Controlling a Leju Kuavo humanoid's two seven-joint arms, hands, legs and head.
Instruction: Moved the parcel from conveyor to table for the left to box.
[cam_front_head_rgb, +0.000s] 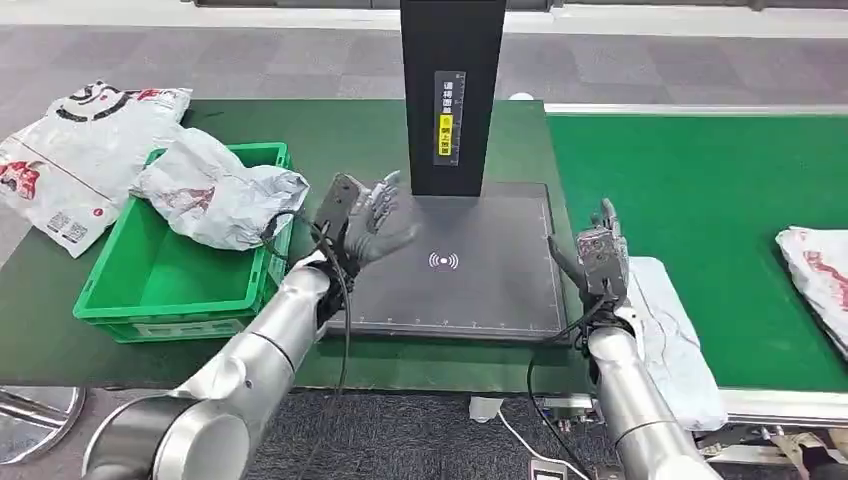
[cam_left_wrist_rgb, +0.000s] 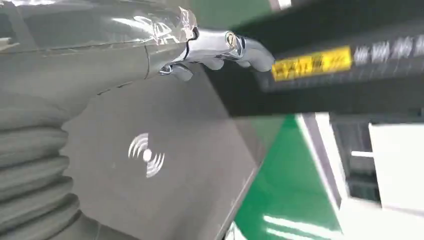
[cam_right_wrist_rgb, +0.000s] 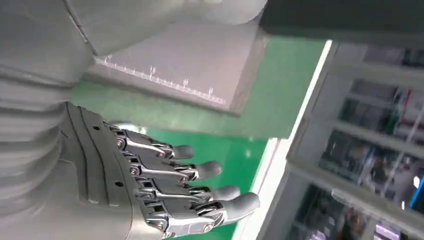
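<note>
A white plastic parcel (cam_front_head_rgb: 672, 345) lies at the conveyor's near edge, just right of my right hand (cam_front_head_rgb: 601, 258). That hand stands upright with its fingers (cam_right_wrist_rgb: 200, 170) apart and holds nothing. My left hand (cam_front_head_rgb: 366, 224) hovers over the left edge of the dark scan pad (cam_front_head_rgb: 470, 295), fingers (cam_left_wrist_rgb: 227, 47) spread and empty. A crumpled white parcel (cam_front_head_rgb: 215, 190) hangs over the rim of the green bin (cam_front_head_rgb: 160, 290) at the left. Another white parcel (cam_front_head_rgb: 822, 272) sits at the right edge of the green conveyor belt (cam_front_head_rgb: 690, 180).
A black post (cam_front_head_rgb: 450, 95) with a yellow label rises behind the scan pad. A flat white parcel (cam_front_head_rgb: 80, 150) lies on the table left of the bin. Cables hang below the table's front edge.
</note>
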